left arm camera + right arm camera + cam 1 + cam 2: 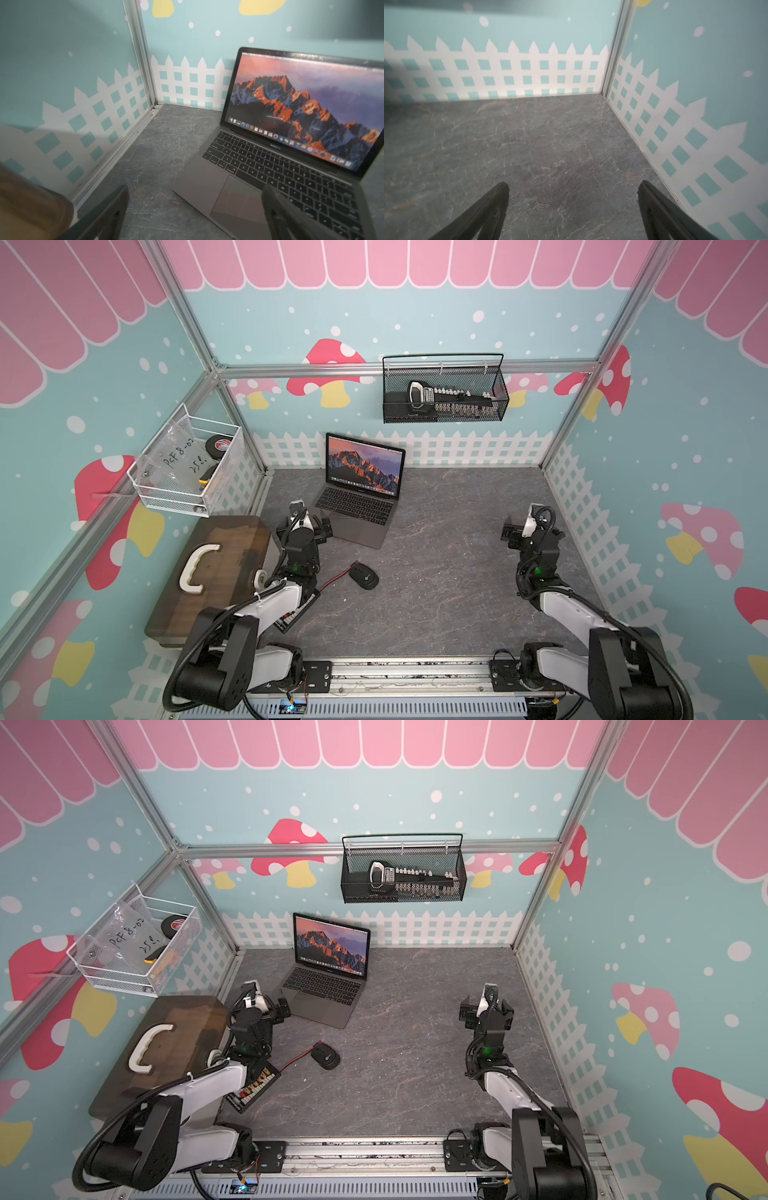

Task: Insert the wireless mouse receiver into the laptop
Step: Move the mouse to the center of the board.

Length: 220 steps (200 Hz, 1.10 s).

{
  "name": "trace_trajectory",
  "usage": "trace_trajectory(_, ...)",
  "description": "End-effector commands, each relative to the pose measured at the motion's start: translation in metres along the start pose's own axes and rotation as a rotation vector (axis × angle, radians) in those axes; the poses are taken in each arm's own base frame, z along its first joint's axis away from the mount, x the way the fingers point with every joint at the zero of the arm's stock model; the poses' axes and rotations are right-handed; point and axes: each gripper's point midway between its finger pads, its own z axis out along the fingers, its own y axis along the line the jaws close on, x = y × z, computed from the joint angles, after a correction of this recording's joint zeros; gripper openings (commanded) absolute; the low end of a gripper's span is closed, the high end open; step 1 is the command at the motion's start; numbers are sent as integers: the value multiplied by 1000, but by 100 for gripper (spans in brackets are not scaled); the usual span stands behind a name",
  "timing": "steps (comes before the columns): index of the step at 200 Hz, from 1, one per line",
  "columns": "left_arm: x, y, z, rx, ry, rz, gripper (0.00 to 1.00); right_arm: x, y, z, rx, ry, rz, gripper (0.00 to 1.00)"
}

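Laptop (357,506): open, rear left of bench (436,572).
Left end effector (196,188): spread wide, empty — by laptop's front corner.
Right end effector (574,185): spread wide, empty.
Wireless mouse receiver: too small to make out.

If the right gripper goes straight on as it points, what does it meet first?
Nothing stands ahead of the right gripper; probably the fence-painted teal wall first.
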Motion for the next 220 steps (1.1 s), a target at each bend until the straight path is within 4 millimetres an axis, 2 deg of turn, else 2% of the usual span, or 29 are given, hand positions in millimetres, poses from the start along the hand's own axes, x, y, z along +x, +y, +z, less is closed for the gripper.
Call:
trace_trajectory(1, 9, 15, -10, -150, 175, -116, 100, 15, 6, -13, -48, 123, 132, 99)
trace_trajectory(12, 17, 11, -18, -180, 253, -207, 100, 25, 20, -20, -122, 214, 203, 99)
trace_trajectory(23, 29, -5, -27, -142, 355, -267, 100, 38, 39, -28, -218, 326, 271, 99)
trace_trajectory(39, 59, -29, -46, -82, 566, -307, 100, 62, 59, -43, -295, 505, 390, 99)
trace_trajectory(56, 98, -52, -75, -27, 777, -309, 100, 82, 79, -58, -388, 621, 454, 99)
trace_trajectory(78, 140, -63, -115, -7, 975, -294, 100, 104, 87, -76, -420, 727, 411, 99)
trace_trajectory(103, 167, -84, -142, 98, 1119, -289, 100, 118, 94, -86, -462, 769, 359, 99)
trace_trajectory(118, 179, -90, -155, 77, 1192, -324, 99, 120, 102, -88, -500, 787, 341, 99)
trace_trajectory(133, 189, -90, -160, 33, 1172, -358, 99, 119, 111, -88, -527, 798, 320, 98)
trace_trajectory(154, 200, -98, -145, 41, 1120, -440, 99, 117, 122, -88, -546, 790, 280, 99)
trace_trajectory(165, 200, -113, -136, 80, 1115, -462, 99, 116, 128, -88, -558, 784, 256, 99)
trace_trajectory(182, 202, -138, -135, 153, 1136, -417, 99, 113, 135, -89, -585, 781, 225, 99)
trace_trajectory(220, 213, -191, -151, 306, 1201, -296, 99, 113, 148, -99, -648, 779, 148, 98)
